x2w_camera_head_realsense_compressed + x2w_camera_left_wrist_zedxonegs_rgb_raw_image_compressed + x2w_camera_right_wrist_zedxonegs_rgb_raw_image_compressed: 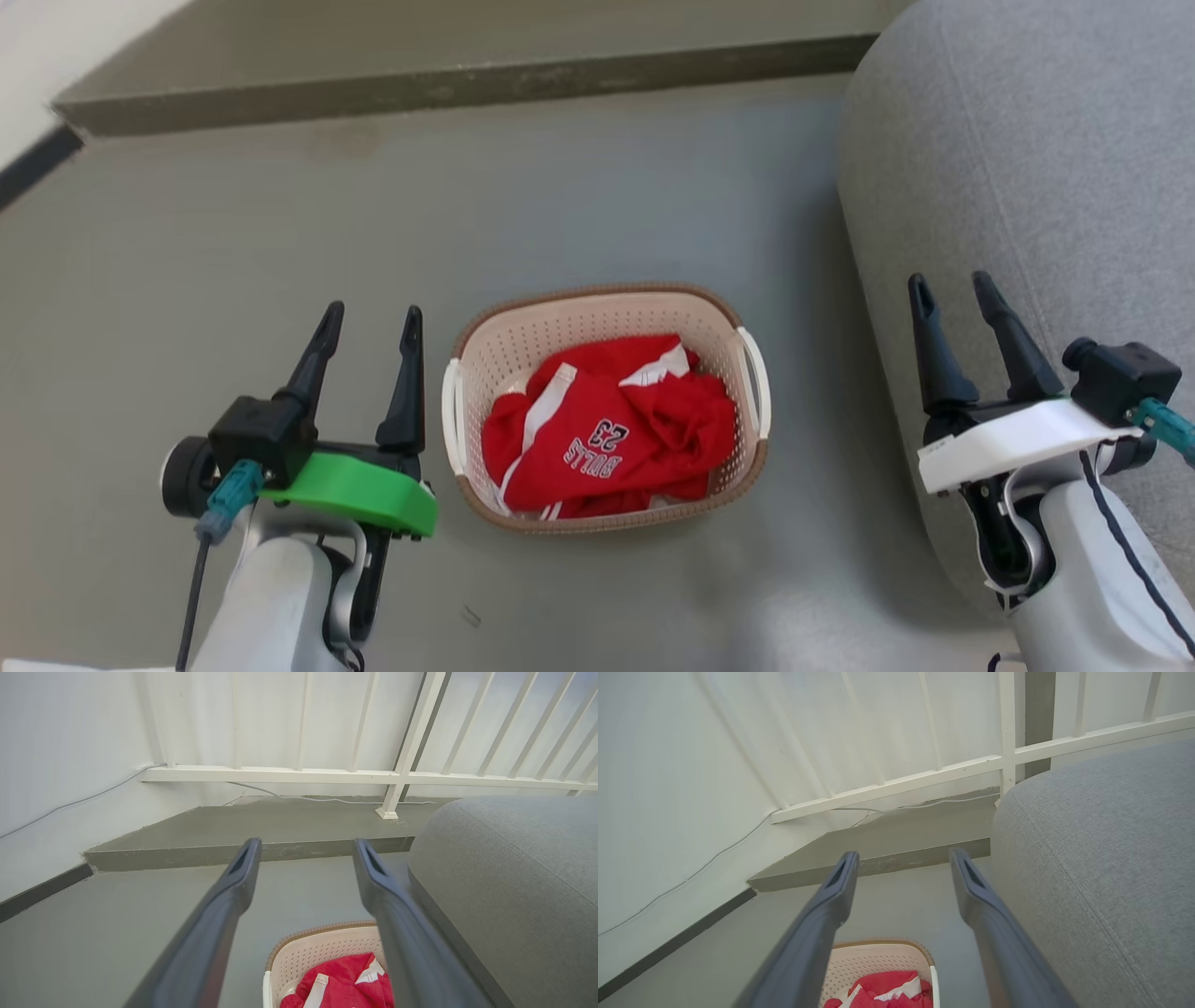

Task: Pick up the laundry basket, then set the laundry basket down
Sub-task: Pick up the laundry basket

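The laundry basket stands on the grey floor between my arms, cream-white and perforated, with a brown rim and a white handle on each side. A red jersey lies crumpled inside it. My left gripper is open, just left of the basket's left handle and apart from it. To the right, my right gripper is open in front of the grey sofa, well clear of the basket. The basket shows low between the left fingers, and the basket again low in the right wrist view. Both grippers hold nothing.
A grey upholstered sofa rises close on the right. A raised concrete step runs across the far side, with a white railing and a thin cable above it. A white wall closes the left.
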Robot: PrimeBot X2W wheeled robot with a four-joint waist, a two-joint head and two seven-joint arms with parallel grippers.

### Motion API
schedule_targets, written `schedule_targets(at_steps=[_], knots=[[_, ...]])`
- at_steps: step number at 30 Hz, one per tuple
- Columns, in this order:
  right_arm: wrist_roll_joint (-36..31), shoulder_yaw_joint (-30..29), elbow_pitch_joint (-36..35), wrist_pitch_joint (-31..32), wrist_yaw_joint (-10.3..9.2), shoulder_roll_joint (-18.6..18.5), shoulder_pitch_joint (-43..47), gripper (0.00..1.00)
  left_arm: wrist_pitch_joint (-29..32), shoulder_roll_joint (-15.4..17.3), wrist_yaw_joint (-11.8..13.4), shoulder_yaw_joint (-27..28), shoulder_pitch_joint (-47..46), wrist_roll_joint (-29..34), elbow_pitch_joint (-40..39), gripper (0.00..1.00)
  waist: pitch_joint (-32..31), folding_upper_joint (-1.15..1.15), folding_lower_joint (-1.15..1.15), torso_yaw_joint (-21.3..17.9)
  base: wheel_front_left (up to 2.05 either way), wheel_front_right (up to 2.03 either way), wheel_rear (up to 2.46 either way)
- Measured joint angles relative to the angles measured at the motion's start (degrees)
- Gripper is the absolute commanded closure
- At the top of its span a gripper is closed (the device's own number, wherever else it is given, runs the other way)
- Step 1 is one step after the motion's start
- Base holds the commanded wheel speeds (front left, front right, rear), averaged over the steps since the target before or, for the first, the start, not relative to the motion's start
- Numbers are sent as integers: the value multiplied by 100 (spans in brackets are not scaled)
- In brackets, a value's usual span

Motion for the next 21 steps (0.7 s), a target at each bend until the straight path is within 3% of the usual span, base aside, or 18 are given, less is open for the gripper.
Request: schedule_targets(at_steps=[9, 21], knots=[[11, -64, 264, 0, 2, -12, -521, 0, 0, -8, 12, 7, -476, 0, 278, 0, 677, 0, 0, -54, 0, 0, 0], [44, 7, 801, 0, 52, 1, -1381, 0, -1, -38, 256, 166, -1335, -160, 887, 0, 1729, 0, 0, -46, 0, 0, 0]])
